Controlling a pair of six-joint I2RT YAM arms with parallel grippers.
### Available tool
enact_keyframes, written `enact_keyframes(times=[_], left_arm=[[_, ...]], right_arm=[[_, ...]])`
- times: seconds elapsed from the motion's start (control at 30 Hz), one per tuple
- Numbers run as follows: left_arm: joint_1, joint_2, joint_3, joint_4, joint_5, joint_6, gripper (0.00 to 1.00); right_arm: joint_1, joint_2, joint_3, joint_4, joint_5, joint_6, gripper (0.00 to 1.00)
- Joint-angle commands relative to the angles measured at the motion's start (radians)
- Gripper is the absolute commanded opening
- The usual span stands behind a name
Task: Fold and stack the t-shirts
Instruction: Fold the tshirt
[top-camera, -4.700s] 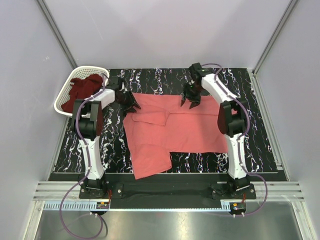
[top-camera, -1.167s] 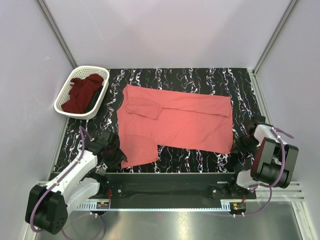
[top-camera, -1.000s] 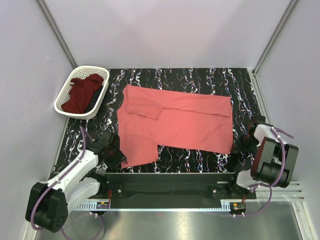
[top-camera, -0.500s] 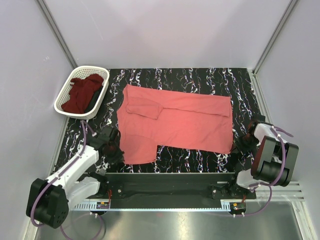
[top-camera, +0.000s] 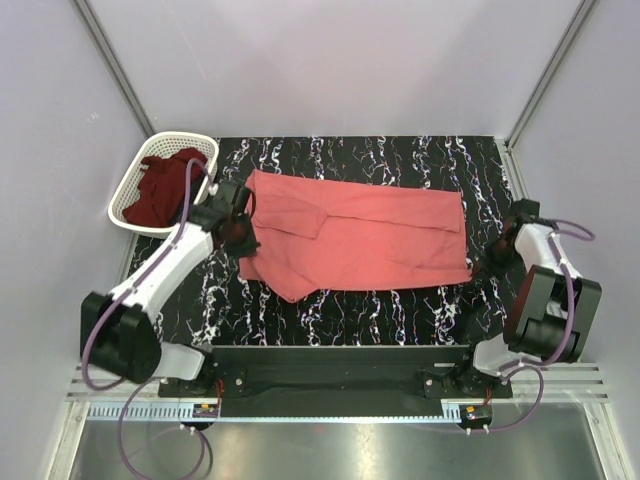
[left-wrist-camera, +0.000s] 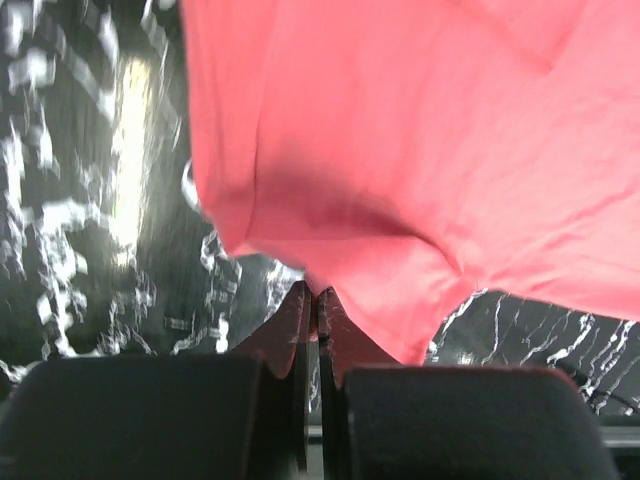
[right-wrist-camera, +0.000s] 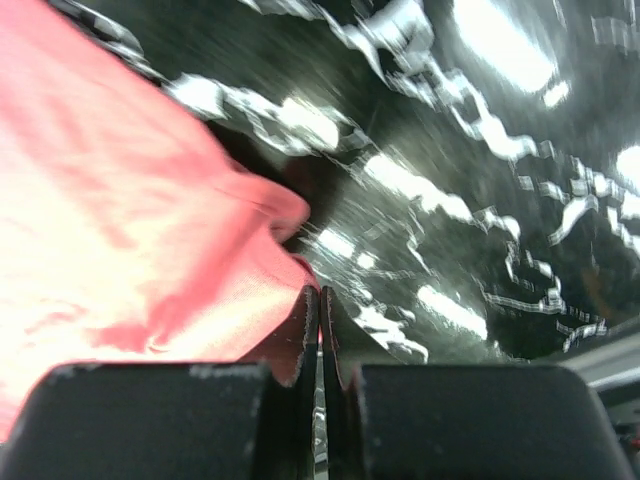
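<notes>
The salmon-pink t-shirt lies spread across the black marbled table. Its near edge is bunched and drawn inward. My left gripper is shut on the shirt's left edge. In the left wrist view the closed fingertips pinch a fold of pink cloth that hangs above the table. My right gripper is shut on the shirt's right near corner. In the right wrist view the cloth runs into the closed gripper. The dark maroon t-shirt lies crumpled in the basket.
A white lattice basket stands at the far left corner of the table. Grey walls enclose the table on three sides. A metal rail carrying the arm bases runs along the near edge.
The left gripper closed on the shirt's near left flap and carried it away from the near edge. The right gripper, still shut, pulled the right corner the same way. The shirt's near edge has gathered.
</notes>
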Motion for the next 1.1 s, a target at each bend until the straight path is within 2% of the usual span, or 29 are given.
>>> enact_keyframes(times=[0.0, 0.17, 0.37, 0.5, 1.07], left_arm=[[-0.004, 0.087, 0.163, 0.000, -0.021, 0.130, 0.00], [-0.004, 0.254, 0.361, -0.024, -0.046, 0.194, 0.00], [0.004, 0.377, 0.608, -0.064, -0.089, 0.217, 0.00], [0.028, 0.455, 0.714, -0.078, -0.067, 0.223, 0.00], [0.106, 0.592, 0.898, -0.052, -0.035, 0.219, 0.00]], right_arm=[[0.007, 0.064, 0.099, -0.027, -0.018, -0.111, 0.00], [0.013, 0.191, 0.197, -0.051, -0.053, -0.159, 0.00], [0.065, 0.293, 0.277, -0.085, -0.078, -0.172, 0.00], [0.084, 0.322, 0.328, -0.097, -0.070, -0.167, 0.00], [0.084, 0.501, 0.607, -0.194, -0.061, -0.173, 0.00]])
